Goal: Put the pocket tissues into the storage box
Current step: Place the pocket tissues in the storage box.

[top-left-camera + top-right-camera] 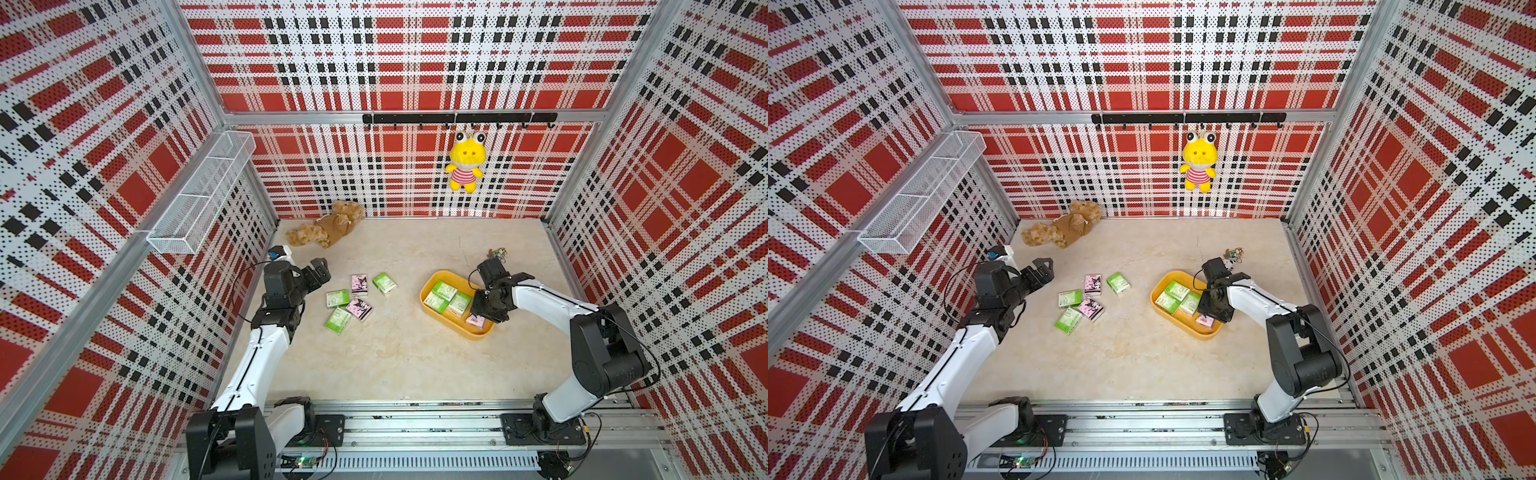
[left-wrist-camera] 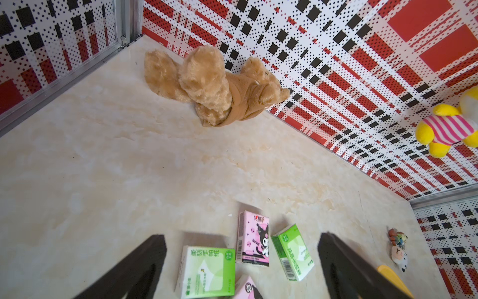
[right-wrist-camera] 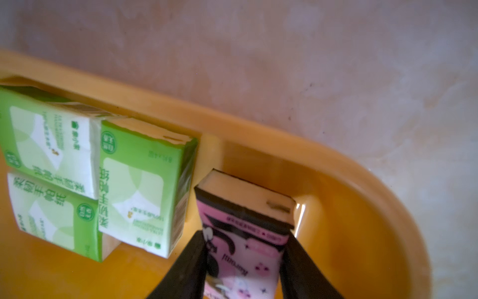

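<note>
The yellow-orange storage box [image 1: 428,286] [image 1: 1154,297] [image 3: 258,129] lies right of centre on the table. Three green pocket tissues [image 1: 444,291] [image 3: 139,186] lie flat inside it. My right gripper [image 3: 245,234] [image 1: 482,308] reaches down into the box's near end, shut on a pink packet [image 3: 243,222] [image 1: 475,321] with a finger against each side. Several more packets, green [image 1: 337,298] [image 2: 204,269] and pink [image 1: 359,284] [image 2: 254,238], lie loose left of centre. My left gripper [image 1: 318,268] [image 2: 240,236] hangs open above the table beside them, holding nothing.
A brown teddy bear [image 1: 328,226] lies at the back left by the wall. A yellow frog plush [image 1: 465,162] hangs from the black hook rail [image 1: 415,118]. A keychain trinket [image 1: 497,253] sits behind the box. A white wire basket [image 1: 203,191] is mounted on the left wall.
</note>
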`<act>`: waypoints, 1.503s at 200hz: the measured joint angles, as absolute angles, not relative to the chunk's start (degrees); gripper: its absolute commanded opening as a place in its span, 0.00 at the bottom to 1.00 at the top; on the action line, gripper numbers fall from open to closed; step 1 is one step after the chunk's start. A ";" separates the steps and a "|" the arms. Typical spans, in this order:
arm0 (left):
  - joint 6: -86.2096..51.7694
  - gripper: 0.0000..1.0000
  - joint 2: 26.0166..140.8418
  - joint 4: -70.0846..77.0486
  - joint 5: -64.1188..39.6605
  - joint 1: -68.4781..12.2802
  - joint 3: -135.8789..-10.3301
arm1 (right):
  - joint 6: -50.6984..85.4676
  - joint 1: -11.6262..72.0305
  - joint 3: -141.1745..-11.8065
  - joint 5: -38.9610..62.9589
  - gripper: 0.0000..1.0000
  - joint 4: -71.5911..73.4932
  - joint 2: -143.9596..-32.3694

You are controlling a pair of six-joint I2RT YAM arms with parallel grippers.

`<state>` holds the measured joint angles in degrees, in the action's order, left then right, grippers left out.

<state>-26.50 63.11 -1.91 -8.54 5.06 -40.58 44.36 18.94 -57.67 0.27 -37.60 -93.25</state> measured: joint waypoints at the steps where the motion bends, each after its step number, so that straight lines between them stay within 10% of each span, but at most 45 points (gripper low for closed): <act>1: -26.50 0.99 63.11 -1.91 -8.54 5.06 -40.58 | 44.38 18.94 -57.69 0.23 0.50 -37.60 -93.27; 300: -26.33 0.99 63.68 -1.91 -8.47 4.62 -40.58 | 46.39 25.87 -54.28 8.38 0.71 -37.36 -89.78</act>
